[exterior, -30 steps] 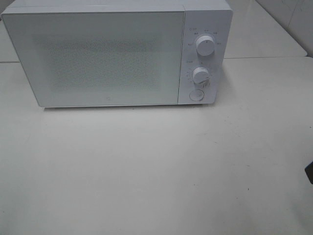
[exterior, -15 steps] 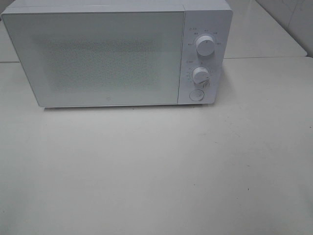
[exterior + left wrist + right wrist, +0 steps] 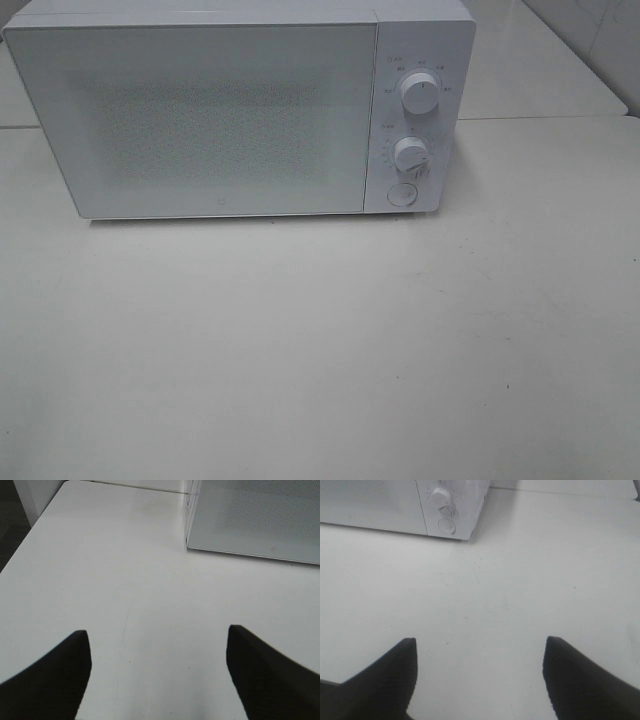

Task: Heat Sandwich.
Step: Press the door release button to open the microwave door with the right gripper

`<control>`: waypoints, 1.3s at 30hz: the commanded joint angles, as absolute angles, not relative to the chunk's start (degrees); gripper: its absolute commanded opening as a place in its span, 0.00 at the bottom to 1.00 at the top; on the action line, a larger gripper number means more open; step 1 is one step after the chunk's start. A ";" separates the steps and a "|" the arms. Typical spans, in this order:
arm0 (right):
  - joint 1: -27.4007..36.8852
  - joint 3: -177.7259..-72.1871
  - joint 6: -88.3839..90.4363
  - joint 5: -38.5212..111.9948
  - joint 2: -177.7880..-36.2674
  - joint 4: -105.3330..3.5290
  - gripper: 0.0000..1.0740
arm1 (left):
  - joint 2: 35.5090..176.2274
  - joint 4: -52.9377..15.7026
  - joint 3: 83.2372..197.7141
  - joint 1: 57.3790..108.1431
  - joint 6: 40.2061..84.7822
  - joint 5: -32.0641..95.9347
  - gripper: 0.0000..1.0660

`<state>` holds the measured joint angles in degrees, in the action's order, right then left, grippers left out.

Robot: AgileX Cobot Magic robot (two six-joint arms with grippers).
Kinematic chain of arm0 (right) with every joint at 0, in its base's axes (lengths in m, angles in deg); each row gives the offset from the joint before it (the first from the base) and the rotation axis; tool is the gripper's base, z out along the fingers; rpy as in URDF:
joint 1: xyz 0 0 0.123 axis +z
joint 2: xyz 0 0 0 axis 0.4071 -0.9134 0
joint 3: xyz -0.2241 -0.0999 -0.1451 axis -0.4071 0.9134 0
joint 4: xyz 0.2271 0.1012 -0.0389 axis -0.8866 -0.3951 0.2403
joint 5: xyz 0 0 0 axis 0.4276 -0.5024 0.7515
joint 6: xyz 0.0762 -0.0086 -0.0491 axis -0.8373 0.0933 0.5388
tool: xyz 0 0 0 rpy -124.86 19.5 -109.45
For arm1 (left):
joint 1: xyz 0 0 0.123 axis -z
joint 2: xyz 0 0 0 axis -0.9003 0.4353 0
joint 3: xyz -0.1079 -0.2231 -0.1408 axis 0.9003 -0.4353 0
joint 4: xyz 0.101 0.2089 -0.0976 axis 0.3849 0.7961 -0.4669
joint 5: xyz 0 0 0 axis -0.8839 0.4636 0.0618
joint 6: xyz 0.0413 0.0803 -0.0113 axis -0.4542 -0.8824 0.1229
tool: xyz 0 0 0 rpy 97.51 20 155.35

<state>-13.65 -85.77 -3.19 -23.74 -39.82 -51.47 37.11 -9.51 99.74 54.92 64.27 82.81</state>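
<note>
The sandwich is out of view in every frame. A white microwave (image 3: 240, 110) stands at the back of the table with its door shut; behind the frosted door nothing can be made out. Its corner shows in the left wrist view (image 3: 255, 520) and its knobs in the right wrist view (image 3: 442, 497). My left gripper (image 3: 159, 635) hangs open over bare table, short of the microwave's left front corner. My right gripper (image 3: 479, 642) is open too, over the table in front of the control panel. Neither gripper appears in the exterior high view.
The microwave panel carries two dials (image 3: 420, 92) and a round button (image 3: 401, 194). The white table (image 3: 320, 350) spreads in front of it. A seam to a second table (image 3: 540, 118) runs behind on the right. The table's left edge (image 3: 20, 545) drops off.
A dark object at the right edge of the exterior high view one second ago has gone out of frame. The microwave has not moved.
</note>
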 commanded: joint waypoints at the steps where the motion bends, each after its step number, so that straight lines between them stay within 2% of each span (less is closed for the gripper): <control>1: -13.82 -85.71 -3.53 -23.74 -36.38 -50.73 0.65 | 35.80 -9.56 99.68 54.80 64.61 82.07 0.67; 39: -13.82 -85.71 -4.33 -23.74 -36.55 -49.24 0.65 | 36.08 -9.51 99.68 54.80 64.61 82.07 0.67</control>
<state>-13.65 -85.77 -3.53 -23.91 -38.27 -49.70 37.11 -9.51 99.74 54.92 64.27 82.81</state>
